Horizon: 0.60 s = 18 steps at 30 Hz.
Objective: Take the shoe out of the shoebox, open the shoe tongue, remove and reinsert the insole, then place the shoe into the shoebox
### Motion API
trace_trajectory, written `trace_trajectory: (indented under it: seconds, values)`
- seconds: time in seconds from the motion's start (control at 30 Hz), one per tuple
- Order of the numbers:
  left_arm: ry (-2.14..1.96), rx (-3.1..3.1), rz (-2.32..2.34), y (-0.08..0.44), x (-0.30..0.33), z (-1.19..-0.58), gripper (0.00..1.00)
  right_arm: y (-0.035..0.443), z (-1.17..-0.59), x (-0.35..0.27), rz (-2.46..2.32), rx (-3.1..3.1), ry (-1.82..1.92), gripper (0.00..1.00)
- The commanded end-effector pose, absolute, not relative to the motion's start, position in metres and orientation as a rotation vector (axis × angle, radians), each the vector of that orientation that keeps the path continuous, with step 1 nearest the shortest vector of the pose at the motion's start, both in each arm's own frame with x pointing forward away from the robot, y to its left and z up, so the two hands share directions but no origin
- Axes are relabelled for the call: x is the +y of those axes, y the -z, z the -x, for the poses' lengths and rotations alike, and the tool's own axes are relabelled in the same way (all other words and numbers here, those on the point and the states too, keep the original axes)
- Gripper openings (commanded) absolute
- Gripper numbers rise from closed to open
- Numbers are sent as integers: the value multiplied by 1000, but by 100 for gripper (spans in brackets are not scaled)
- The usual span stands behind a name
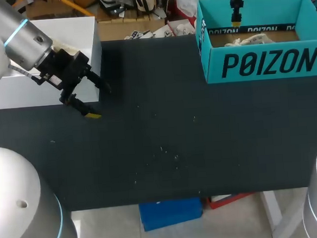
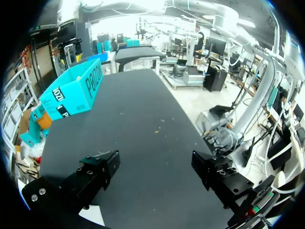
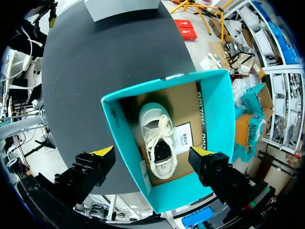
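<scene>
A teal shoebox [image 1: 263, 62] stands open at the table's far right. A white lace-up shoe [image 3: 159, 143] lies flat on its sole inside, and only a sliver of the shoe [image 1: 251, 39] shows over the wall in the head view. My right gripper [image 1: 237, 21] hangs above the box, open; in the right wrist view this gripper [image 3: 152, 151] straddles the shoe from well above, touching nothing. My left gripper [image 1: 97, 100] hovers well above the table's left side, open and empty. Seen from the left gripper [image 2: 155, 171], the shoebox [image 2: 71, 93] lies far ahead across the dark tabletop.
A pale grey box [image 1: 60, 33] sits at the far left corner, just behind my left gripper. The black tabletop [image 1: 164, 129] stretches between the two arms. Small specks of debris [image 1: 166, 151] dot its middle.
</scene>
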<state>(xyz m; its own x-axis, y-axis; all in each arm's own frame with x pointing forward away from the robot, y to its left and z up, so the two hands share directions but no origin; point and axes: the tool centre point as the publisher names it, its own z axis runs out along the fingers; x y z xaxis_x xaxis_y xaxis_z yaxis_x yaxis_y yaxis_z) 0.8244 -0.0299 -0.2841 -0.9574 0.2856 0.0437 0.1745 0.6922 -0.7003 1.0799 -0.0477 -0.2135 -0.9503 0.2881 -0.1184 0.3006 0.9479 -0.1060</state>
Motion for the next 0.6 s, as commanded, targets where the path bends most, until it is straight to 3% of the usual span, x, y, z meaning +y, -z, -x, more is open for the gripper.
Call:
trace_trajectory:
  seconds: [0.03, 0.6]
  values:
    - [-1111, -2752, 378, 285, -30, -824, 100, 203, -1009, -25, -436, 2874, 190, 100]
    - [-1111, -2752, 378, 285, -30, -824, 100, 242, -897, 47, -579, 2921, 119, 100]
